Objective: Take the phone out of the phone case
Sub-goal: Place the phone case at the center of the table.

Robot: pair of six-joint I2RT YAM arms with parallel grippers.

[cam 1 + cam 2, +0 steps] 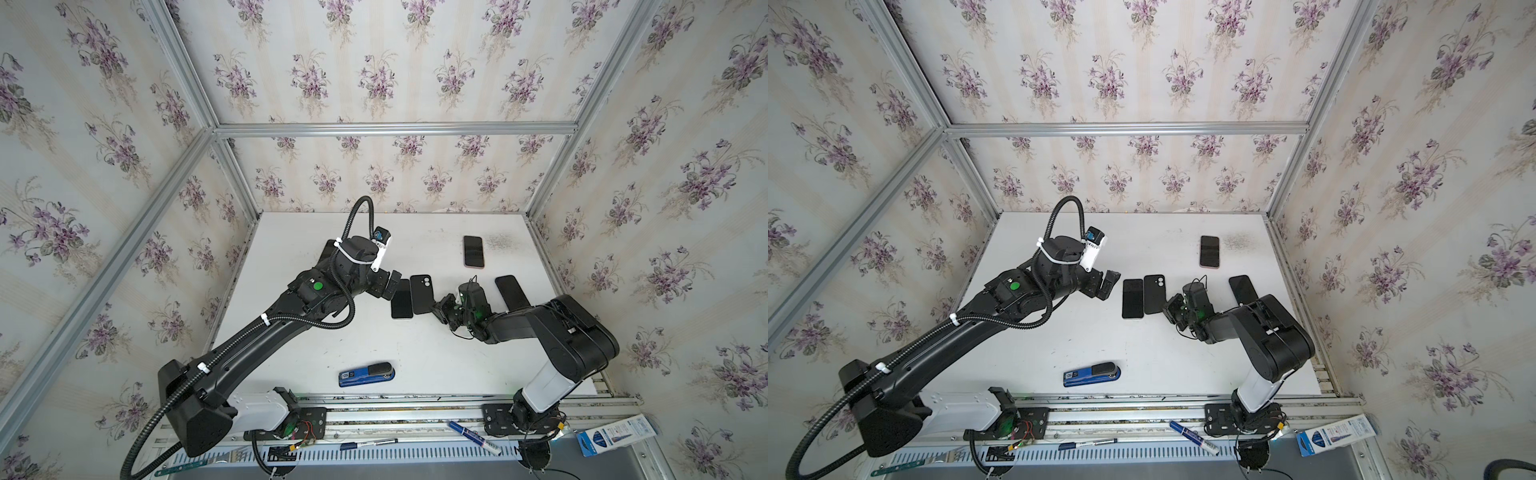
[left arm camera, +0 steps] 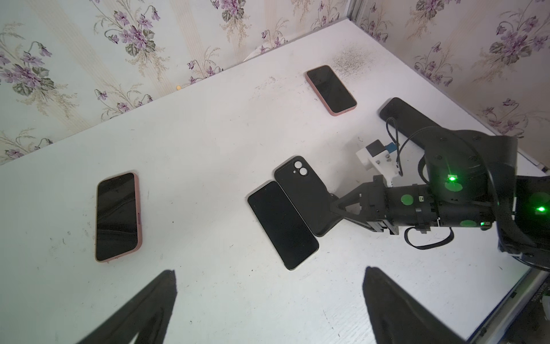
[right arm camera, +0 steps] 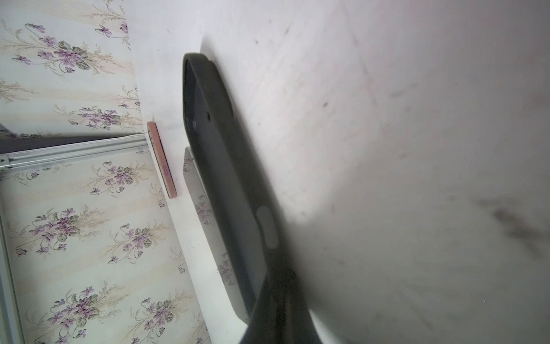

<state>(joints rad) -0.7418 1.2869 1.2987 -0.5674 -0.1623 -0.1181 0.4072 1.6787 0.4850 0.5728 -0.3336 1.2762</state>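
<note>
phone (image 1: 402,300): out of its cover, flat on bench (image 1: 415,345), screen up, side by side with phone case (image 1: 422,293) on its right | left end effector (image 1: 1108,285): fingers wide, empty, just left of phone's far end | right end effector (image 1: 441,309): closed on near right edge of phone case (nothing inside it)

Your two top views hang high over the white tabletop (image 1: 436,349), looking steeply down, the matte black phone case (image 1: 422,294) near mid-frame. Your left wrist view faces that case obliquely from moderate range. Your right wrist view skims along it, almost touching. All four share it.
</note>
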